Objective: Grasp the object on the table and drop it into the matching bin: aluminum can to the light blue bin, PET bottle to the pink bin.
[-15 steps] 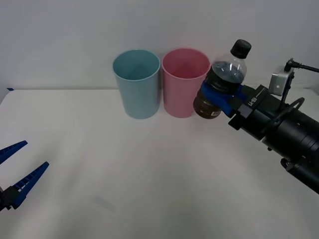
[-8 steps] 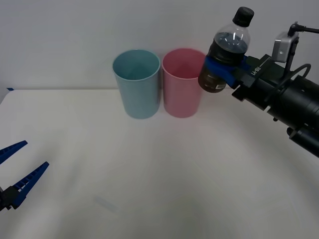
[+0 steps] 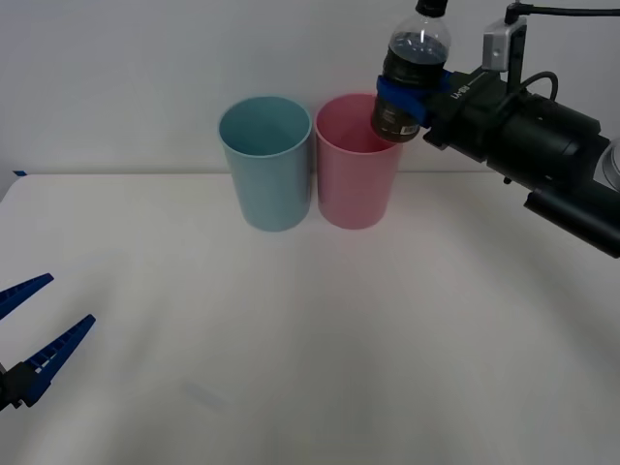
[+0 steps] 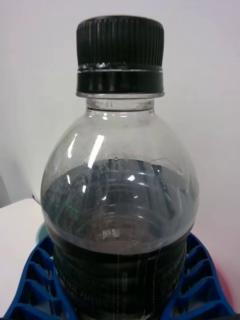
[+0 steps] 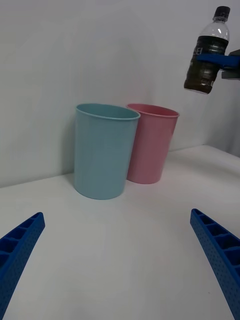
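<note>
My right gripper (image 3: 409,97) is shut on the PET bottle (image 3: 411,77), a small clear bottle with a black cap and dark contents. It holds the bottle upright in the air over the right rim of the pink bin (image 3: 356,174). The light blue bin (image 3: 265,165) stands right beside the pink one, on its left, at the back of the white table (image 3: 320,339). Up close in the right wrist view, the bottle (image 4: 120,200) sits between the blue fingers (image 4: 32,285). My left gripper (image 3: 34,334) is held open above the table's front left corner. From the left wrist, both bins (image 5: 105,150) and the raised bottle (image 5: 207,55) show.
A plain white wall rises directly behind the two bins. The black right arm (image 3: 542,155) reaches in from the right, above the table.
The right gripper has lifted the bottle up and leftward, from beside the pink bin's right side to above its rim. The left gripper stayed put.
</note>
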Controlling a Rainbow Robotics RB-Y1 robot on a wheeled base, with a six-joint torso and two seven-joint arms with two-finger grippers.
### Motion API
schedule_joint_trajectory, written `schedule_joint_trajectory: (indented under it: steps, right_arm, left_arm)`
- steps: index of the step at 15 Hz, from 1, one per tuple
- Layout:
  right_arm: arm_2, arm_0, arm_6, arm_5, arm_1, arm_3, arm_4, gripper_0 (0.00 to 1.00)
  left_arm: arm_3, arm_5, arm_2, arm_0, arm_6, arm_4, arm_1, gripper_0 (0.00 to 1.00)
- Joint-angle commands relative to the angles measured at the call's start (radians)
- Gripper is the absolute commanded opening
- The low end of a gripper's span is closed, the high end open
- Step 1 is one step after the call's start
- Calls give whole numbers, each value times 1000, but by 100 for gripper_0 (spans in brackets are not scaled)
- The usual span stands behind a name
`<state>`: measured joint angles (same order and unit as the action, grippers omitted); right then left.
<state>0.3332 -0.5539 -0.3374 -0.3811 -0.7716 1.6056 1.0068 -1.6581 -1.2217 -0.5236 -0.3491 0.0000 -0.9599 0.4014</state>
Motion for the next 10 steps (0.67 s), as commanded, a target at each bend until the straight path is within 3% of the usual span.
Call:
schedule_joint_trajectory:
  steps: [1, 10]
  right_arm:
    - [15, -83, 0, -38, 45, -115, 36, 0]
    - [15, -328, 14, -121, 213, -509, 157, 0]
  left_arm:
    - [0, 0, 0, 0, 0, 0, 0, 100]
    - [0, 0, 0, 0, 0, 0, 0, 100]
